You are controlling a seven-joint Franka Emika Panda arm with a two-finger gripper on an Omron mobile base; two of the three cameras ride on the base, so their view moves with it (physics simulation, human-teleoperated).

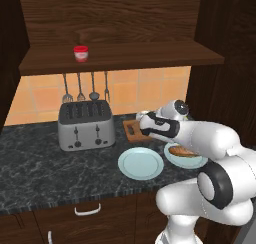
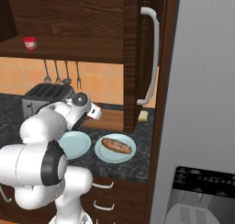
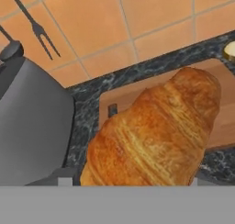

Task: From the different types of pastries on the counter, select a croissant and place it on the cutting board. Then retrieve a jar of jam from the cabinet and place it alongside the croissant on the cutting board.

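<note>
The golden-brown croissant (image 3: 156, 131) looms close in the hand view, held in my gripper (image 1: 142, 119), which is shut on it; the pastry hides the fingertips. It hangs just above the light-brown cutting board (image 3: 220, 122), whose dark handle slot (image 3: 112, 110) shows to its left. From the base views the board (image 1: 132, 130) (image 2: 108, 120) lies under my hand on the dark speckled counter (image 1: 40, 163). The red-lidded jar of jam (image 1: 80, 53) (image 2: 30, 43) stands on the open shelf of the dark cabinet (image 1: 120, 55).
A baguette-like loaf (image 1: 181, 151) (image 2: 116, 145) rests on a light-blue plate (image 2: 103, 156); another blue plate (image 1: 140, 163) is bare. The pale bread slice (image 2: 143, 115) lies behind the board. A silver toaster (image 1: 85, 124) stands left, utensils (image 1: 80, 88) hang above, and a fridge (image 2: 202, 103) is at right.
</note>
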